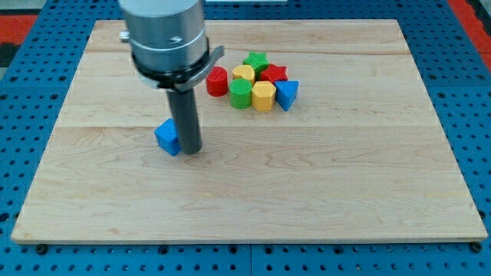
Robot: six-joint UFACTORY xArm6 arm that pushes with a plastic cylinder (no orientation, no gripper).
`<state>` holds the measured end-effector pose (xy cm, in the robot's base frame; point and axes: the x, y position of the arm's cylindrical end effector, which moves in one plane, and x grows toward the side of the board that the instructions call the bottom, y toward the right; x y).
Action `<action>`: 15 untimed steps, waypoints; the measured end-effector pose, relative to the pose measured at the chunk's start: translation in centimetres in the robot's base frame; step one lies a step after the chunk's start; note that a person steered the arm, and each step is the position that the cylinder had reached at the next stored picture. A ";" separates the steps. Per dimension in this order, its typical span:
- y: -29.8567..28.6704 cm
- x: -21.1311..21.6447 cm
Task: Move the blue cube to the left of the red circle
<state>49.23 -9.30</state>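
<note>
The blue cube point(166, 138) lies on the wooden board point(307, 176), left of centre. My tip point(190, 151) stands right against the cube's right side, touching or nearly touching it. The red circle point(217, 81), a short red cylinder, sits farther up and to the right, at the left end of a cluster of blocks. The cube is below and to the left of the red circle, well apart from it.
The cluster right of the red circle holds a green star point(255, 60), a yellow block point(243, 73), a red block point(274, 74), a green cylinder point(240, 93), a yellow hexagon point(263, 96) and a blue triangle point(286, 95). Blue pegboard point(23, 115) surrounds the board.
</note>
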 end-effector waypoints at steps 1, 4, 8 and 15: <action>-5.6 -0.5; -9.8 -7.9; -3.3 -4.1; -8.4 -11.3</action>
<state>37.98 -17.67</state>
